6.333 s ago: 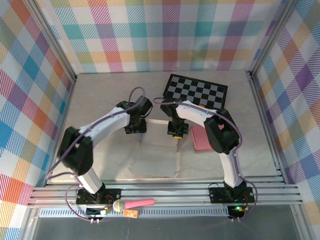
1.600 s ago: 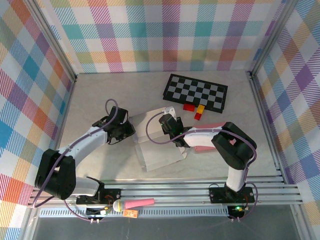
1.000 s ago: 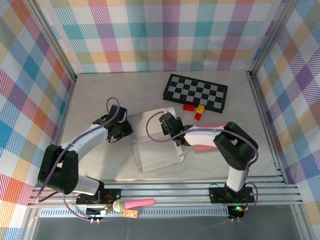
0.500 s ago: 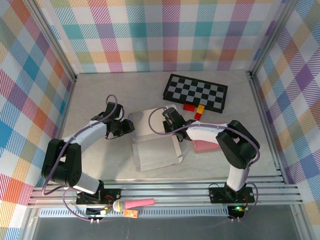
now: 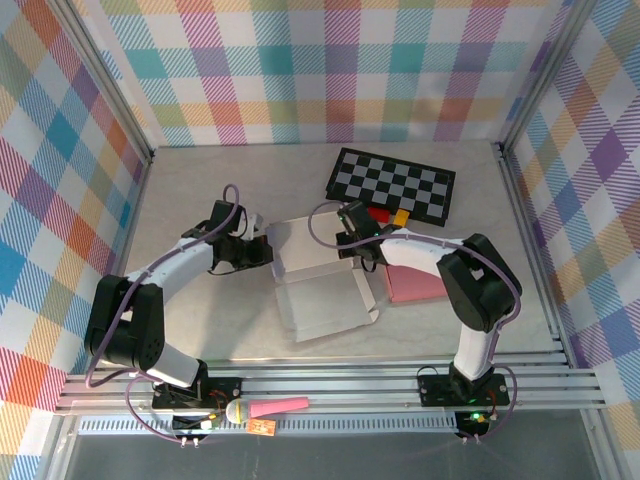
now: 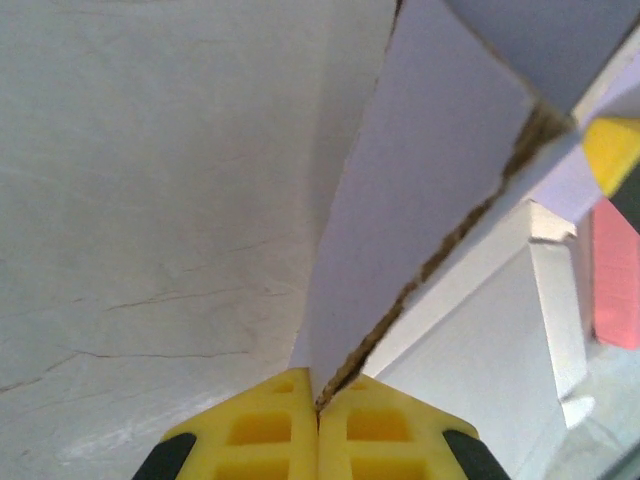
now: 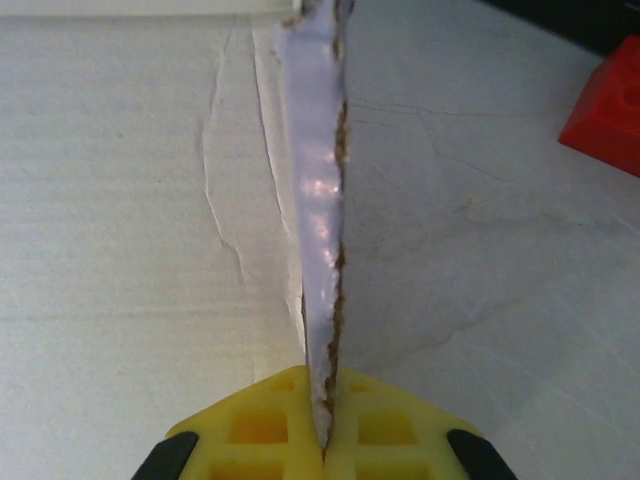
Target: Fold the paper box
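Where it lies: paper box (image 5: 325, 298) sits mid-table, between the two arms, on the pale table (image 5: 200, 190) and near the front of the checkerboard mat (image 5: 395, 182).
Material: white card; the cut edges show brown and ragged in both wrist views.
Form: partly raised. A broad base panel lies flat toward the near edge. The far panel tilts up from it, and small tabs stick out at the near right corner.
Left flap: in the left wrist view a white panel (image 6: 430, 200) rises at a slant from the yellow fingertips, its brown edge running up to the right, with more of the box's white walls behind it.
Right flap: in the right wrist view a thin sheet (image 7: 320, 200) stands edge-on, shaded lilac, with a creased white panel flat to its left.
Left gripper (image 5: 262, 252) (image 6: 318, 400): pressed together on the box's far left flap, with the card's edge caught between the yellow pads.
Right gripper (image 5: 352, 240) (image 7: 325, 400): pinching the box's far right flap in the same way, pads tight on the sheet.
Pink pad (image 5: 415, 285): flat on the table just right of the box, partly under the right arm.
Red block (image 5: 378, 213) (image 7: 610, 110): just beside the right gripper, at the mat's near edge.
Yellow block (image 5: 400, 217): right of the red block, close to it; whether they touch cannot be told.
Surround: plaid walls on three sides.
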Robot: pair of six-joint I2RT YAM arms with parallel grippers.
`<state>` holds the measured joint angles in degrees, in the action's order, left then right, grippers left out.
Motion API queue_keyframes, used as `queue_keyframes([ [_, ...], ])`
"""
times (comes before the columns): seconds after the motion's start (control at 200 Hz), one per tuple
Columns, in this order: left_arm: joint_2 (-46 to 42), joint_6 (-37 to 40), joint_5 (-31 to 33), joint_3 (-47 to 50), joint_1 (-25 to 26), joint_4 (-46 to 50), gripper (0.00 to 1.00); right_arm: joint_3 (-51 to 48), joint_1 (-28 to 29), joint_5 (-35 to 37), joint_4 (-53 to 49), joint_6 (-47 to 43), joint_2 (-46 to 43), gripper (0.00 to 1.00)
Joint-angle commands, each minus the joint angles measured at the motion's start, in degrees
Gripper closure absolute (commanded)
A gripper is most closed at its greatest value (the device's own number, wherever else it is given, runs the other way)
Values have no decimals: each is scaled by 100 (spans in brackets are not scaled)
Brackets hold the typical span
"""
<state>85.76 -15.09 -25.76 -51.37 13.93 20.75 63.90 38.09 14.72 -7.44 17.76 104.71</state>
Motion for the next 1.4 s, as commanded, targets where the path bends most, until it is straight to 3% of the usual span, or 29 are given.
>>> queue_keyframes([
  [0.0,-55,198,-842,-102,-57,-283,100,233,-12,-407,-492,69,300,100],
  [0.325,253,99,-1506,-252,-57,-694,100,532,-51,-402,-805,96,420,100],
  [0.455,354,-2,-1031,-351,-118,-210,75,661,-47,-144,-1049,139,384,100],
  [0.58,-23,-920,306,-377,-64,173,46,819,-43,193,-1413,396,367,100],
  [0.67,-266,-1704,1787,-771,390,1169,46,911,-29,375,-1674,656,349,100],
  [0.82,142,-2558,3100,-1521,1228,2556,56,1039,-4,492,-1910,950,348,100],
  [1.005,1038,-2190,3928,-2098,1772,2892,57,1230,4,413,-2046,941,506,100],
  [1.16,1614,-1406,4531,-2368,2158,2752,54,1278,1,304,-2091,956,540,100],
  [1.285,1993,-761,5417,-2614,2517,2919,50,1318,2,175,-2147,959,616,100],
  [1.395,2102,-266,5721,-2510,2702,2673,48,1332,-13,49,-2180,937,687,100],
])
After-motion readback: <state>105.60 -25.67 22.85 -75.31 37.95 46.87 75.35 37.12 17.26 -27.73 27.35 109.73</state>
